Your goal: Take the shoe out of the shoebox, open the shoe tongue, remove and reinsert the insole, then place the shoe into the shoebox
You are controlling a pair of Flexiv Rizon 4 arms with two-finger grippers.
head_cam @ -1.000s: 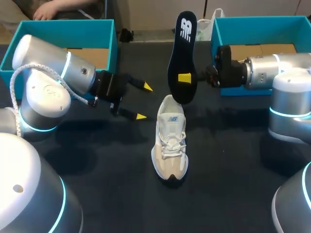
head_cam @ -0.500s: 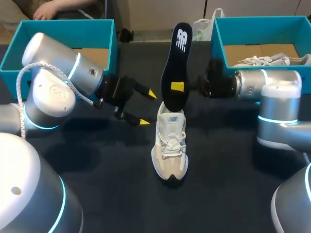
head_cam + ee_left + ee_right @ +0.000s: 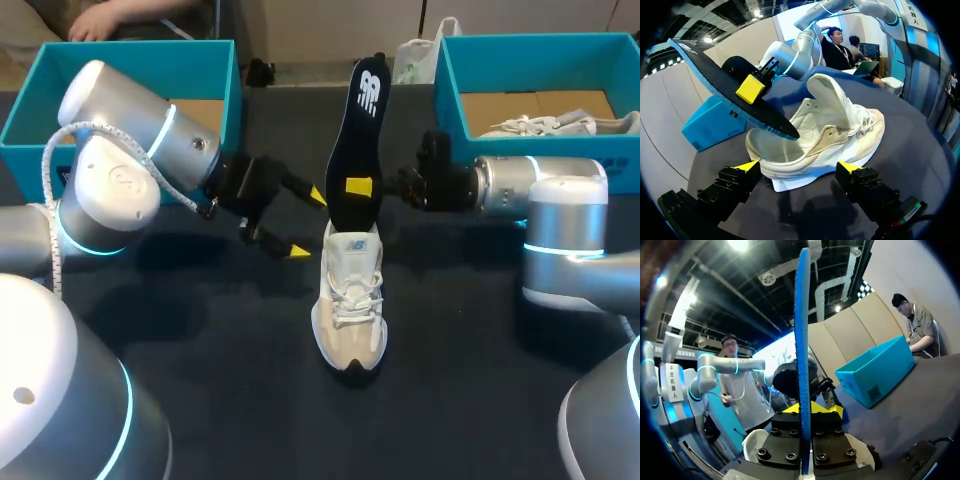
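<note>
Hanging over shoe (image 3: 349,300): insole (image 3: 358,140); 2 shoeboxes (image 3: 130,46) (image 3: 540,40) behind.

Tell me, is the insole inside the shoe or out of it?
Mostly out: the right gripper holds the insole upright, its lower tip at the shoe opening.

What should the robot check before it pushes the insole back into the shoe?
1. Right gripper shut on the insole: ok, a finger on each face.
2. Insole's lower end at the shoe opening: ok.
3. Tongue pulled up, out of the way: ok.
4. Shoe standing flat on the table: ok.
5. Left gripper steadying the shoe: not ok, it is open beside the heel, not gripping.
6. Toe space inside the shoe free: cannot tell, hidden.
</note>
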